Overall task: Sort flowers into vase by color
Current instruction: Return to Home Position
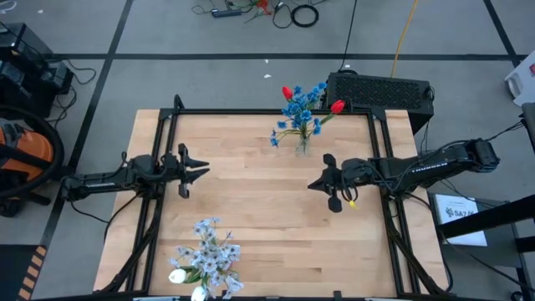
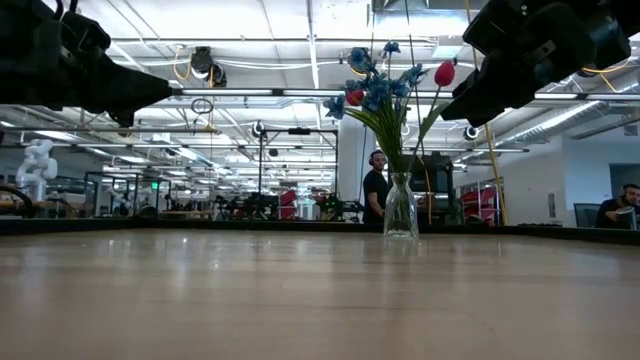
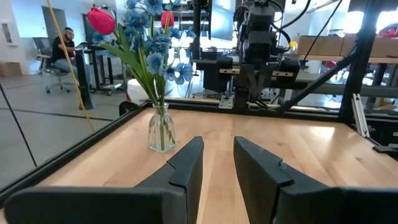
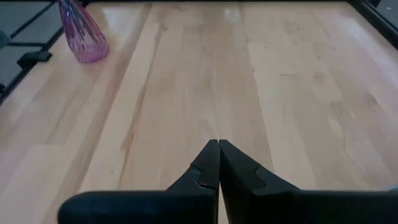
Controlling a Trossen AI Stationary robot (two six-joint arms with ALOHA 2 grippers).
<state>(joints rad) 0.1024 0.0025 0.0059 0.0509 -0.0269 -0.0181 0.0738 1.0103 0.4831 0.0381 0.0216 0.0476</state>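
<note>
**Desk:** Where do the flowers stand?

**Photographer:** A clear glass vase (image 1: 302, 144) stands upright at the middle of the far edge of the light wooden table (image 1: 251, 209). It holds bright blue flower clusters (image 1: 303, 102) and two red buds (image 1: 338, 106). At the near edge, toward the left side, pale white-lavender flower clusters (image 1: 209, 251) and white buds (image 1: 177, 276) fan out. From above, the blooms cover whatever holds them. The right wrist view shows the lower part of a pink glass vase (image 4: 83, 34) on that side of the table.

**Desk:** And the arms?

**Photographer:** Both are raised off the wood, facing each other across the middle and well apart from either vase. The left gripper (image 1: 201, 171) hangs by the table's left side. Its fingers (image 3: 186, 162) are parted by a narrow gap, with nothing between them. The right gripper (image 1: 316, 185) hangs toward the right side, its fingers (image 4: 205, 165) pressed together and empty.

**Desk:** Anyone in the background?

**Photographer:** In the low view, a person wearing headphones (image 2: 377, 185) stands in the hall beyond the clear glass vase. In the left wrist view, a seated person (image 3: 62, 46) is at a desk off to the side.
</note>
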